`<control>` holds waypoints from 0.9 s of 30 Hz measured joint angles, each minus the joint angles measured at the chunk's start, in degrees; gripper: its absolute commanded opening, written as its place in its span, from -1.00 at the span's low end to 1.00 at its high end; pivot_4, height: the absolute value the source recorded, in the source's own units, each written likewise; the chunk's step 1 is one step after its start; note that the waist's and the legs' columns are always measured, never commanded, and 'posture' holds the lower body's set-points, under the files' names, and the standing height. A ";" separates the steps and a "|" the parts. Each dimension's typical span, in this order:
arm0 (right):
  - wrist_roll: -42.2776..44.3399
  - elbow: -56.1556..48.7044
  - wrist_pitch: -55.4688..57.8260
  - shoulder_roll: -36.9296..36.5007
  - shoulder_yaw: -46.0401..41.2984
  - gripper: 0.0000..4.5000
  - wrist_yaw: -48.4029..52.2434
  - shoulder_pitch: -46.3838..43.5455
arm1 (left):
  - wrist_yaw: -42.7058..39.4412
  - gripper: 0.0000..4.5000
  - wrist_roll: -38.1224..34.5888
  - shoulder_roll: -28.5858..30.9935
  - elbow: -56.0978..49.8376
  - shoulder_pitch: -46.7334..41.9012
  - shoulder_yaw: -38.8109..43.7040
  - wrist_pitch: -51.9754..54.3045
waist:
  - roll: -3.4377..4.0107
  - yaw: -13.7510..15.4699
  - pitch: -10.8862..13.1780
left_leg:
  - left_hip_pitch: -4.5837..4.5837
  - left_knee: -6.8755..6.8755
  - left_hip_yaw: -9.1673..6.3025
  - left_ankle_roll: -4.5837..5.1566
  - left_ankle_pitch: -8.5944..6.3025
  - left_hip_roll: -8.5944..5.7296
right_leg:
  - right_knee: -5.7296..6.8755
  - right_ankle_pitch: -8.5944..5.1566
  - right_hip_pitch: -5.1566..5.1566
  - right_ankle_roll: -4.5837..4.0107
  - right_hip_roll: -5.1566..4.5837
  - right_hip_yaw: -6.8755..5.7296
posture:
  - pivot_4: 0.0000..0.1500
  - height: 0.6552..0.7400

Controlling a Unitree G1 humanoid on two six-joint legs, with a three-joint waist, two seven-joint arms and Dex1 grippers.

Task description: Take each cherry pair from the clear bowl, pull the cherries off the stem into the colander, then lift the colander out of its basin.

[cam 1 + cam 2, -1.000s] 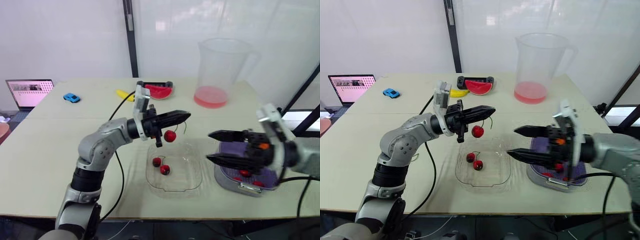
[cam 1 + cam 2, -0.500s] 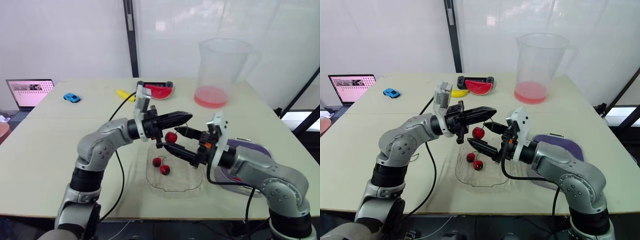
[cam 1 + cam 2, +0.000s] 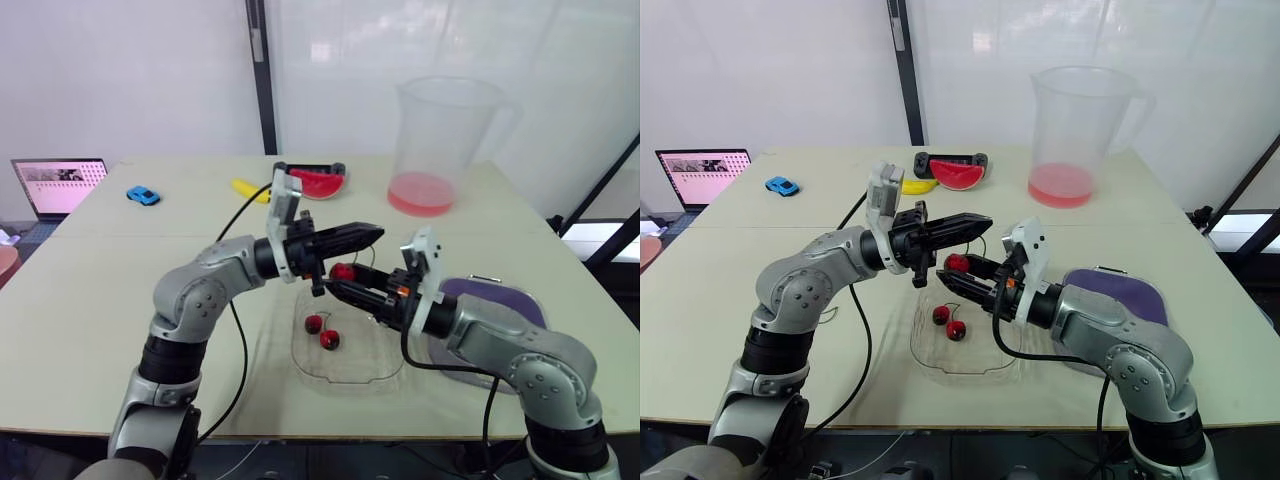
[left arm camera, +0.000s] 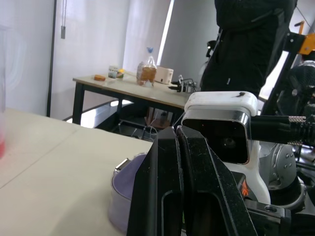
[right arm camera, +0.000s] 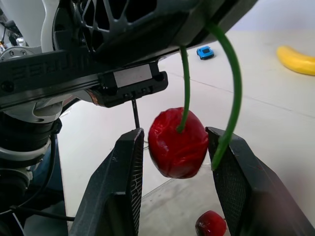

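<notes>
My left gripper [image 3: 373, 233] is shut on the green stem of a cherry pair, held above the clear bowl [image 3: 385, 362]. One red cherry [image 3: 343, 271] hangs from the stem [image 5: 185, 83] below its fingers. My right gripper [image 3: 336, 288] is open, with one finger [image 5: 127, 172] on each side of that cherry [image 5: 177, 142], close to it. A second cherry pair [image 3: 322, 330] lies in the bowl. The purple colander [image 3: 505, 305] sits in its grey basin to the right of the bowl, behind my right forearm.
At the back of the table stand a large clear pitcher [image 3: 440, 140] with pink liquid, a watermelon slice [image 3: 315, 182] and a banana [image 3: 248, 188]. A blue toy car [image 3: 143, 195] and a laptop [image 3: 60, 185] are far left.
My right arm swung left from over the colander to the hanging cherry, and its fingers narrowed around it. The left gripper kept still with the stem.
</notes>
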 measured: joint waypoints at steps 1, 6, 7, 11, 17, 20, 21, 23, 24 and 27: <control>0.07 0.00 0.00 0.00 0.00 -0.45 0.06 0.09 | 0.00 -1.00 0.00 0.00 0.00 0.00 0.00 0.00 | 0.00 -0.01 0.00 | 0.00 0.00 0.00 0.00 0.00 0.00 | 0.00 0.00 0.00 0.00 0.00 0.00 | 1.00 1.00; 0.45 0.02 -0.07 0.01 -0.01 -0.75 0.01 0.13 | 0.00 -1.00 0.00 0.05 -0.01 0.02 0.00 0.00 | 0.00 -0.01 0.00 | 0.00 0.00 0.00 0.00 0.00 0.00 | 0.00 0.00 0.00 0.00 0.00 0.00 | 1.00 1.00; 0.50 0.02 -0.07 0.01 0.00 -0.75 0.01 0.13 | 0.00 -1.00 0.00 0.07 -0.01 0.02 0.00 0.00 | 0.00 -0.01 0.00 | 0.00 0.00 0.00 0.00 0.00 0.00 | 0.00 0.00 0.00 0.00 0.00 0.00 | 1.00 1.00; 0.53 0.02 -0.05 -0.06 0.01 -0.75 0.01 0.13 | 0.00 -1.00 0.00 0.12 -0.05 0.08 0.00 0.00 | 0.00 -0.01 0.00 | 0.00 0.00 0.00 0.00 0.00 0.00 | 0.00 0.00 0.00 0.00 0.00 0.00 | 1.00 1.00; 1.14 1.03 1.52 -2.19 0.07 -0.75 0.44 -0.67 | 0.00 -1.00 0.15 0.10 -0.04 0.22 -0.22 0.01 | 0.00 0.00 0.00 | 0.00 0.00 0.01 0.00 0.00 0.00 | 0.00 0.00 0.00 0.00 0.00 0.00 | 1.00 1.00; 2.24 1.27 4.68 -4.65 0.56 -0.75 0.72 -2.30 | 0.16 -1.00 0.20 -0.22 0.14 0.24 -0.35 -0.05 | 0.00 0.02 0.00 | 0.00 -0.01 0.00 0.00 0.00 0.00 | 0.00 0.00 0.00 0.00 0.00 0.00 | 1.00 1.00; 2.62 1.57 6.44 -5.82 1.43 -0.75 0.81 -2.23 | 0.36 -1.00 0.16 -0.68 0.00 0.24 -0.28 -0.31 | 0.00 0.06 0.00 | 0.00 -0.01 -0.01 0.01 0.00 0.01 | -0.01 0.00 0.01 0.00 0.00 -0.01 | 1.00 1.00; 3.01 2.49 8.63 -6.64 2.36 -0.75 0.84 -2.02 | 0.79 -1.00 0.15 -1.15 -0.06 0.24 -0.31 -0.34 | 0.00 0.03 0.00 | 0.00 -0.01 0.01 0.01 -0.01 0.00 | -0.02 0.00 0.01 0.00 -0.01 0.01 | 1.00 1.00; 3.62 2.69 9.73 -6.85 2.46 -0.75 0.74 -2.01 | 1.13 -1.00 0.16 -1.34 -0.08 0.24 -0.27 -0.43 | 0.00 0.00 0.00 | 0.00 -0.01 0.01 0.01 -0.01 0.00 | -0.02 0.00 0.01 0.00 -0.01 0.01 | 1.00 1.00; 6.23 2.73 11.94 -7.34 2.04 -0.75 0.50 -2.64 | 1.82 -1.00 0.15 -2.05 -0.07 0.20 -0.01 -1.01 | 0.00 0.00 0.00 | 0.00 -0.01 0.01 0.02 -0.01 0.00 | -0.02 0.00 0.00 0.00 0.00 0.00 | 1.00 1.00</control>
